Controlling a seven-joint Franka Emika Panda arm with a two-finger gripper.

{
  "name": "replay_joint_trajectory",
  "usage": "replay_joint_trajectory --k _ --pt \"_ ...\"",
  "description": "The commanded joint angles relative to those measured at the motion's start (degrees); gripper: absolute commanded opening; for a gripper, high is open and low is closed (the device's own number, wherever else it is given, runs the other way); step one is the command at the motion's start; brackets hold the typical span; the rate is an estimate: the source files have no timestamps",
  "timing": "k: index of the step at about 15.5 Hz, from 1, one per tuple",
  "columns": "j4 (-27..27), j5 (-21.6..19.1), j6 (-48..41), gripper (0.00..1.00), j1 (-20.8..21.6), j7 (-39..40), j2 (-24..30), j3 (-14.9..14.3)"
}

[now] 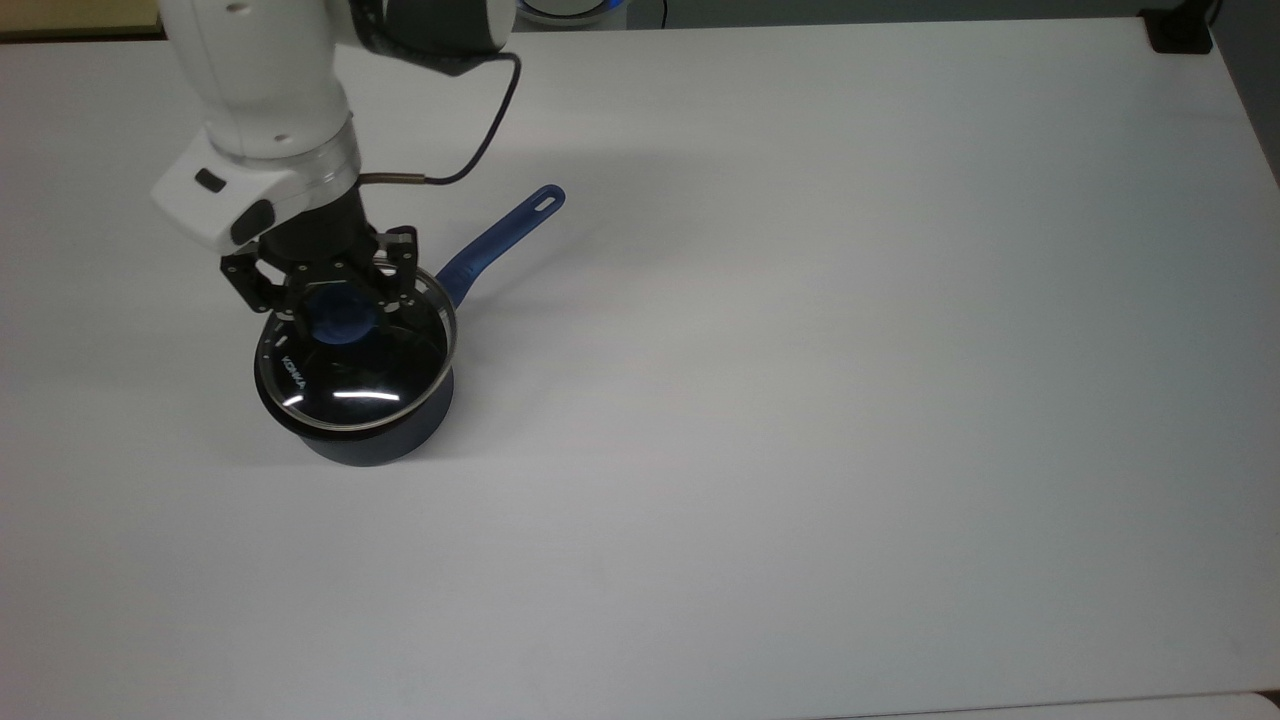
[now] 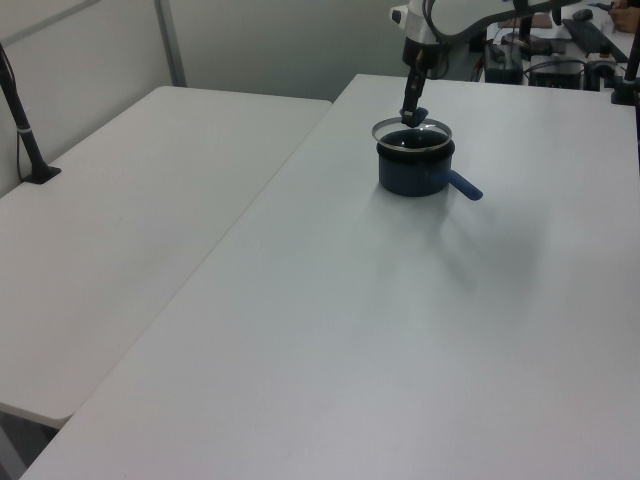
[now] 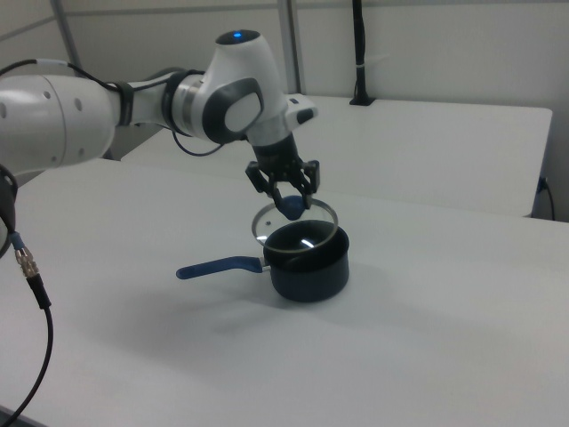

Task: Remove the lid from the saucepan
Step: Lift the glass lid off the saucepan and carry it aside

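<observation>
one gripper (image 1: 337, 312) clenched on blue knob (image 3: 293, 207) of the lid (image 1: 356, 362), glass disc raised clear above the saucepan (image 3: 308, 262) rim in the right view. saucepan on white table (image 1: 800, 400), near the top view's left, long handle (image 1: 500, 240) angled up-right.
</observation>
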State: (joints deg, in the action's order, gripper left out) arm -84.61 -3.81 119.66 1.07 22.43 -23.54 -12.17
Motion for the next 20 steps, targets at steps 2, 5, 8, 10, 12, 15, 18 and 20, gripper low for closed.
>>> replay_joint_trajectory --k 2,5,8,10,12,15,18,20 --pt "-0.82 -1.64 -3.89 0.54 7.53 0.95 3.94 -3.73" --pt "-1.08 -1.38 -5.57 0.54 10.52 -0.27 5.52 -3.74" --pt "-2.39 -1.2 -7.33 0.54 13.68 -1.07 7.97 -3.39" --pt "-4.85 -1.02 -7.33 0.54 15.35 -1.6 10.96 -2.77" --pt "-7.48 -0.85 -7.42 0.54 16.5 -1.86 13.42 -1.02" --pt "-11.96 0.73 -7.24 0.54 16.5 -3.18 16.41 2.67" --pt "-15.57 1.52 -6.72 0.54 16.16 -5.2 18.44 7.06" --pt "-18.73 3.27 -6.19 0.54 15.89 -6.25 19.14 9.52"
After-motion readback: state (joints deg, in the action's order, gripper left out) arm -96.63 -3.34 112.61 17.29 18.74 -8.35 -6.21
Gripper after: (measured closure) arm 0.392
